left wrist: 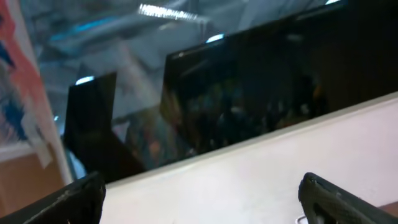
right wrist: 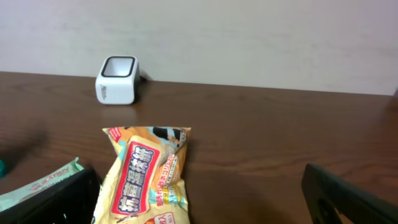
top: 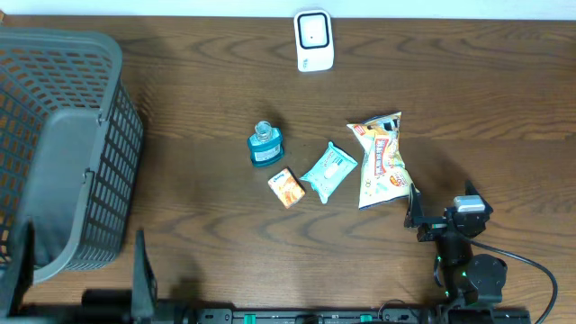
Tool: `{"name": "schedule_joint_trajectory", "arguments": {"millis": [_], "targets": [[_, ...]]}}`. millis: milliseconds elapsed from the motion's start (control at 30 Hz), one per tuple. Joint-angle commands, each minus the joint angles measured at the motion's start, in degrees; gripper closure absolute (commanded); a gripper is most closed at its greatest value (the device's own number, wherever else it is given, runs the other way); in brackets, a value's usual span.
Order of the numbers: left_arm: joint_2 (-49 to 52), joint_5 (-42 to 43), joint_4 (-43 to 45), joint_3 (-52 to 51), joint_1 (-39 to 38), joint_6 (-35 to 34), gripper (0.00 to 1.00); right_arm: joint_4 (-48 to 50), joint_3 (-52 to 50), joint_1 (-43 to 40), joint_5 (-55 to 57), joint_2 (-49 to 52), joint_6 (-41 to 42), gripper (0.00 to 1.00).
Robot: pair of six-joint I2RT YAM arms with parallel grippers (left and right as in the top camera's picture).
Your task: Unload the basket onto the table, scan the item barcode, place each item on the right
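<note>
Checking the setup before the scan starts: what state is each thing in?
Left tool: open, empty.
Right tool: open, empty.
Snack bag: lying flat, unheld.
Wipes pack: lying flat, unheld.
Orange packet: lying flat, unheld.
Blue bottle: cap on, unheld.
Scanner: standing upright, untouched.
Basket: upright, no items visible inside.

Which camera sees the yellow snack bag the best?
The overhead view: the whole yellow snack bag shows there, lying flat beside the teal packet. The right wrist view is closer and shows its print larger, but cuts off its lower end. The left wrist view does not show it at all.
</note>
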Motion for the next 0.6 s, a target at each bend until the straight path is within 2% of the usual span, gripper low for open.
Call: {"name": "schedule_joint_trajectory", "arguments": {"millis": [0, 67, 133, 167, 233, 400, 567], "targets": [[-2.08, 3.72, -0.57, 0.44, 0.22, -1.31, 0.01, -0.39, -0.07, 0.35, -0.48, -0.09, 0.00, 0.01], [-2.60, 3.72, -0.81, 0.44, 0.22, -1.31, 0.01, -0.33, -0.07, 0.39, -4.31, -0.02, 6.34, 0.01], [-3.04, 3.72, -0.85, 0.44, 0.22, -1.31, 0.01, 0.15, -0.07, 0.39, -10.54, -0.02, 19.12, 0.01], [-3.45, 3.72, -0.94, 0.44, 0.22, -1.29, 0.01, 0.46, -0.07, 0.39, -16.33, -0.02, 28.81, 0.01], [-4.15, 3.72, -1.25, 0.44, 0.22, -1.29, 0.01, 0.96, -0.07, 0.39, -25.51, -0.02, 38.75, 0.01], [-6.69, 3.72, -1.51, 0.39, -0.63, -1.31, 0.01, 0.61, -0.07, 0.39, -39.93, -0.02, 44.44, 0.01], [-9.27, 3.65, -2.32, 0.39, -2.12, -1.27, 0.01, 0.63, -0.07, 0.39, -44.48, -0.02, 53.13, 0.01]]}}
